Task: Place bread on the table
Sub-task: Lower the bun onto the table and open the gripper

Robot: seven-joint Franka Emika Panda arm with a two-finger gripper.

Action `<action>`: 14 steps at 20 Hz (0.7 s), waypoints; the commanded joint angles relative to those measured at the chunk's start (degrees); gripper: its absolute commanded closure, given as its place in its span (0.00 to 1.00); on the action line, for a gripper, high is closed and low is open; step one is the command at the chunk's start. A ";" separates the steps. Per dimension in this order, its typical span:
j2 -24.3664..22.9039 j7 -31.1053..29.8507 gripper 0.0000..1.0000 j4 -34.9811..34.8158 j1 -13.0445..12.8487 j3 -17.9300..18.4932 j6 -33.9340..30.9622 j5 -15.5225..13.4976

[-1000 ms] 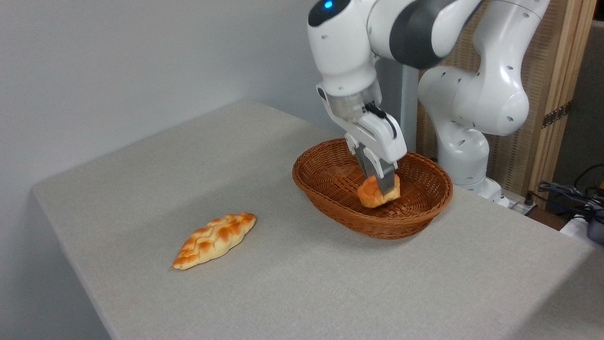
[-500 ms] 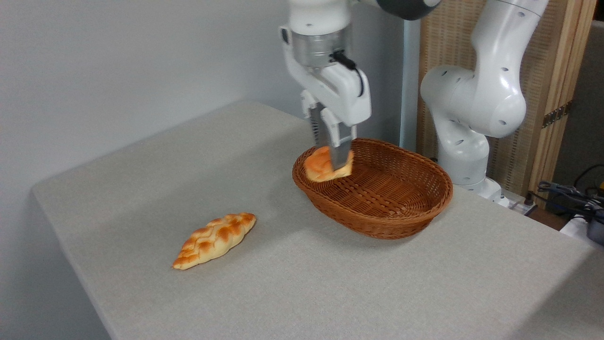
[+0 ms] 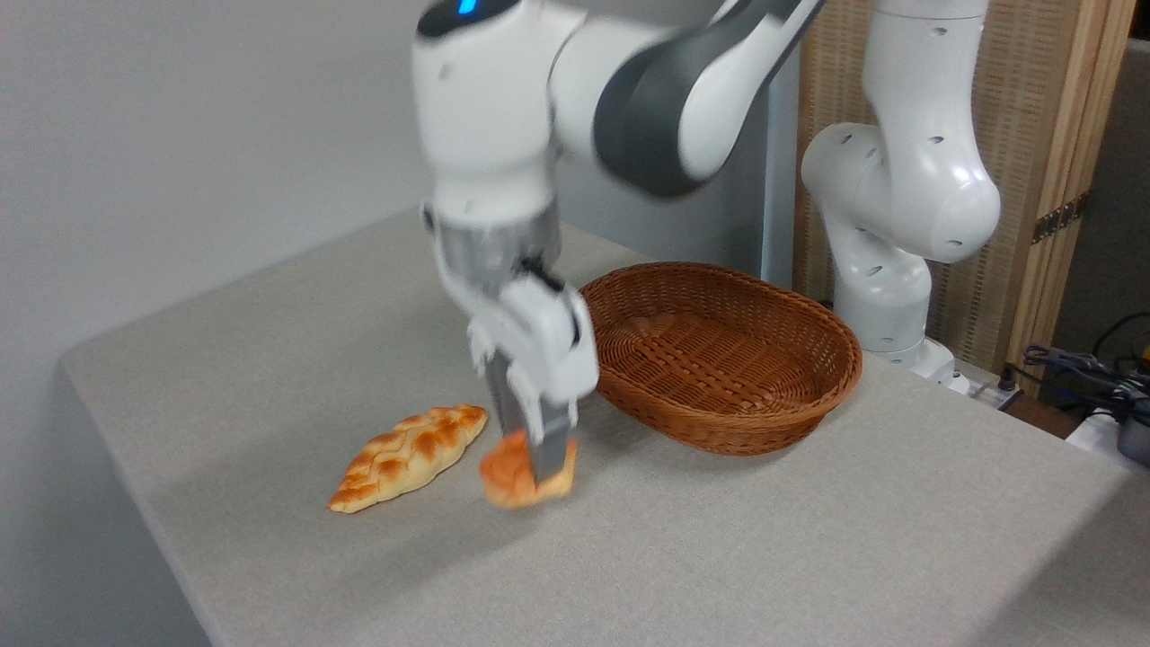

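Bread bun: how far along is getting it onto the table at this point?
Done: the bun is out of the wicker basket, which now looks empty. In hand: the gripper is shut on it, low over the table beside the braided loaf; contact is unclear through blur. Left: set down, release, retreat.

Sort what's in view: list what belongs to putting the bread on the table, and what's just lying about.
Belongs to the job:
- bread, gripped in the hand
- table, where it goes

Just lying about:
- braided loaf, resting on the table
- wicker basket, holding nothing
- cables at the far right
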 commanded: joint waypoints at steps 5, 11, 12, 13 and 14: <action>3.96 0.35 0.00 1.97 -0.70 0.72 1.25 -0.45; 4.40 0.35 0.00 2.14 -0.70 0.72 1.25 -0.45; 4.40 0.35 0.00 2.14 -0.62 0.72 1.25 -0.45; 4.31 0.35 0.00 2.23 -0.62 0.81 1.25 -0.45; 4.31 0.27 0.00 2.58 -0.62 0.73 1.17 -0.45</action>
